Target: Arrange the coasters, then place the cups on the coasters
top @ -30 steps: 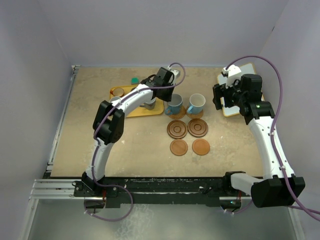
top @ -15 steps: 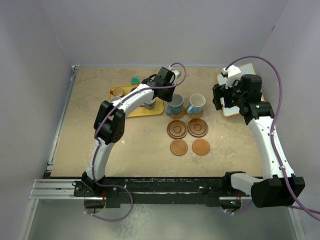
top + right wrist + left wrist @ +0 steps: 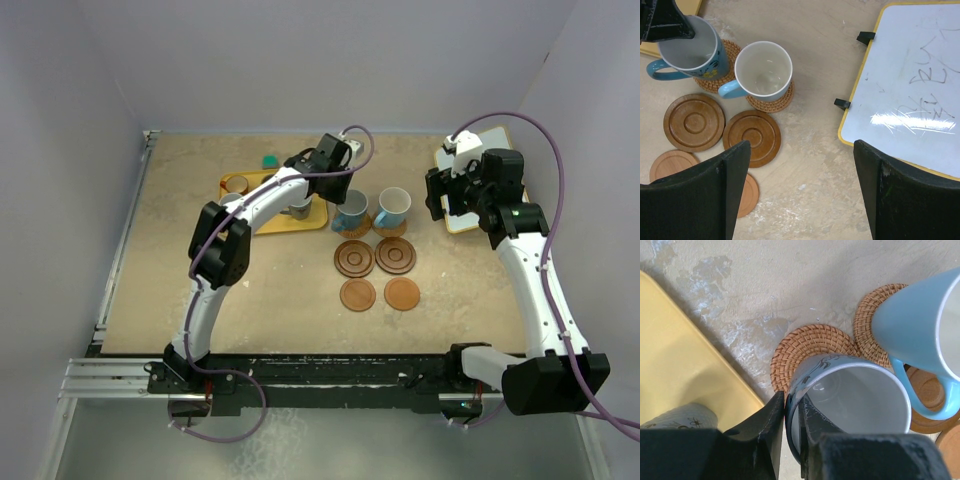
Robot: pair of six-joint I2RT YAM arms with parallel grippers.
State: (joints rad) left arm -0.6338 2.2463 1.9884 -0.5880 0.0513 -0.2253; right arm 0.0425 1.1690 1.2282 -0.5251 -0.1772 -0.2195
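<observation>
The beige stone-look table (image 3: 170,270) carries a yellow-framed whiteboard (image 3: 910,90) at right and a yellow rectangular tray (image 3: 675,355) at left. The right gripper (image 3: 801,147) hangs wide open, holding nothing. The left gripper (image 3: 791,402) straddles the rim of a light blue patterned mug (image 3: 855,395); whether it pinches cannot be told. That mug sits on a round woven rattan coaster (image 3: 805,345). A 2nd light blue mug (image 3: 763,68) stands just beside it on another woven coaster (image 3: 782,100). Nearer lie 2 dark ringed wooden coasters (image 3: 694,122) (image 3: 752,138), then 2 smaller plain orange-brown coasters (image 3: 667,164) (image 3: 751,195).
</observation>
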